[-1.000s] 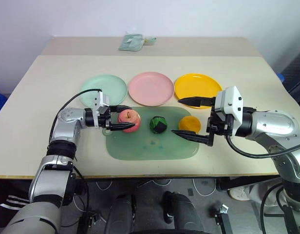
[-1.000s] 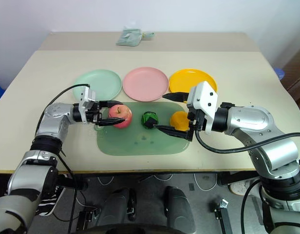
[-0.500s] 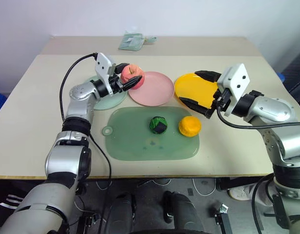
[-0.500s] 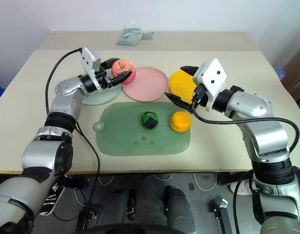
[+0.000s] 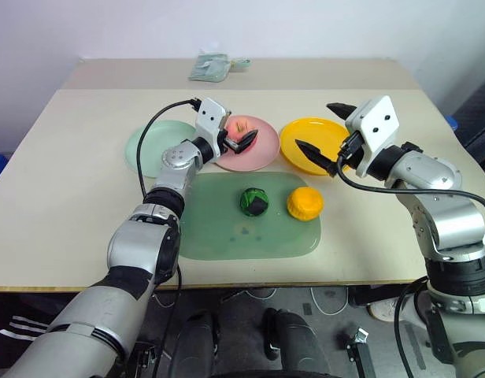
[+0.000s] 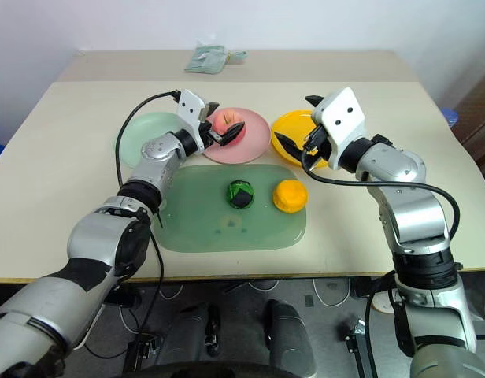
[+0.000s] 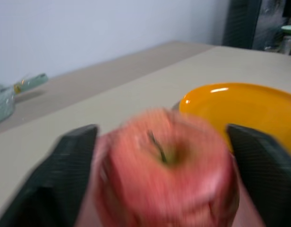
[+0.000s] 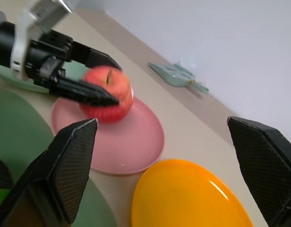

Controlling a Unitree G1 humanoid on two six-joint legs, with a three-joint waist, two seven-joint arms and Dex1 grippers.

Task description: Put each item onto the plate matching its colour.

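A: Any brand, label or writing to read?

B: No lettering can be made out. The only packaged-looking thing is a crumpled pale green wrapper (image 5: 211, 68) near the far edge of the beige table (image 5: 61, 157), too small to tell.

A: Go left to right, then.

B: The round mint green plastic plate (image 5: 148, 146) lies furthest left, bare, with wide open tabletop to its left. Over it reaches the left arm, its left gripper (image 5: 241, 138) pointing roughly level toward the round pink plastic plate (image 6: 257, 142). The red-pink toy apple (image 8: 106, 94) sits between the two black fingers, over the pink plate. Its fingers stand spread to either side of the apple; whether they clamp it or just bracket it I cannot tell.

A: And the middle?

B: Nearer the robot lies the large translucent green mat (image 5: 219, 236). On it sit the dark green ball with a black patch (image 5: 255, 201) and, to its right, the yellow-orange toy fruit (image 5: 305, 203), apart from each other, with free mat in front of both.

A: The right side?

B: The round yellow plastic plate (image 5: 305, 142) is bare. The right gripper (image 5: 329, 135) hovers over its right part, pointing left, jaws wide apart and holding nothing. Open table lies to the right of that arm.
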